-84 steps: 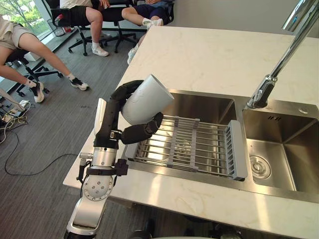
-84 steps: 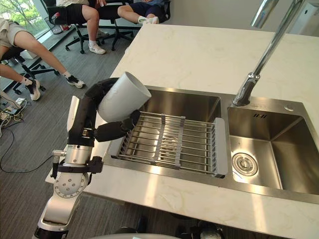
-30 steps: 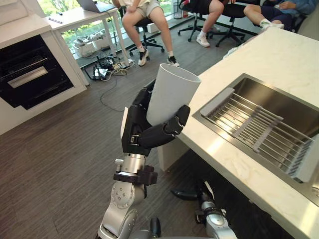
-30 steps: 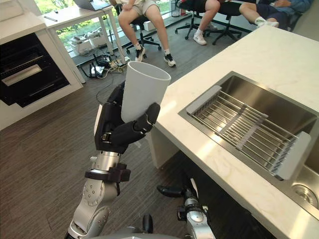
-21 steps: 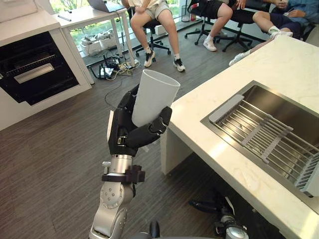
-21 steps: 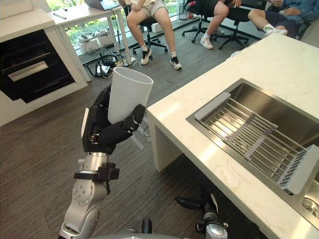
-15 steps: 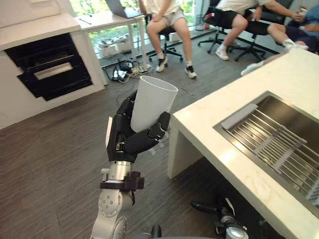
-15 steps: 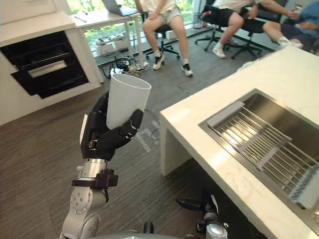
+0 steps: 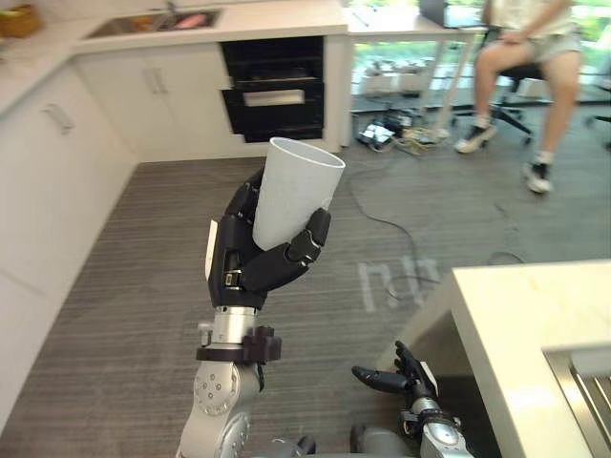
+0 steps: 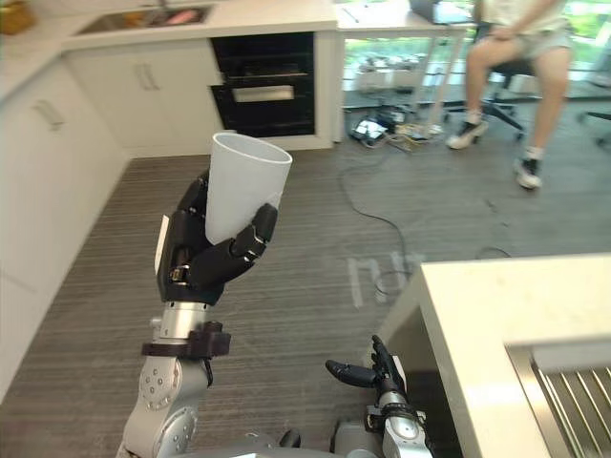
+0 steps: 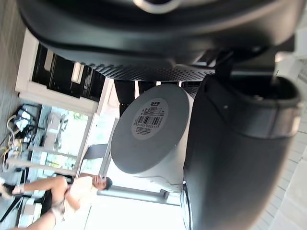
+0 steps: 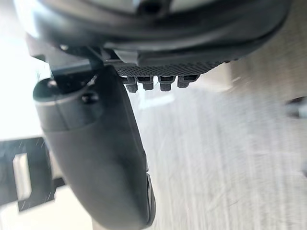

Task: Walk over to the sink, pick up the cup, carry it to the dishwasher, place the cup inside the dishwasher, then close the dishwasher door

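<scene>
Cup (image 9: 291, 196) gripped upright, mouth up, in left hand (image 9: 241, 262), fingers curled behind its wall and thumb (image 9: 304, 243) pressed across its front. Held in mid-air above grey plank floor (image 9: 124, 286), well apart from black built-in appliance (image 9: 272, 86) set among white cabinets (image 9: 143, 95) beyond. Seen from below in left wrist view: round base with a label, wrapped by dark fingers. Right hand (image 10: 384, 384) low beside white counter (image 9: 530, 324), fingers straight and relaxed, holding nothing. Edge of sink (image 9: 584, 377) set in that counter. Seated person (image 9: 525, 38) far back on a chair.
</scene>
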